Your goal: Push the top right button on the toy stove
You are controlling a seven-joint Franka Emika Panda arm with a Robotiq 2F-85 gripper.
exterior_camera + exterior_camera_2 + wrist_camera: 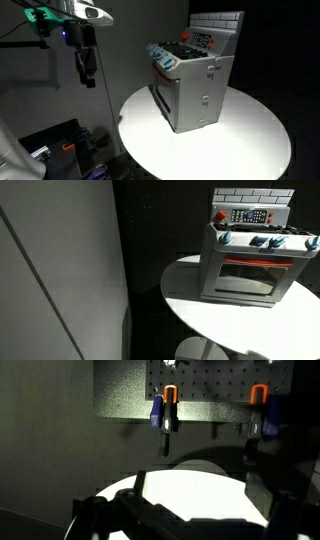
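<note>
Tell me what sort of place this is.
Probably a lab or workshop: a flat perforated board with orange-and-blue clamps at its edge in the wrist view, and a toy stove staged on a round white table.

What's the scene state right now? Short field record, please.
stove: toy stove upright on round white table, door shut
button panel: on the stove's back wall, nothing touching it
pincer: in the air beside the table, apart from the stove
pincer state: cannot tell
wrist view: perforated board with orange-and-blue clamps
</note>
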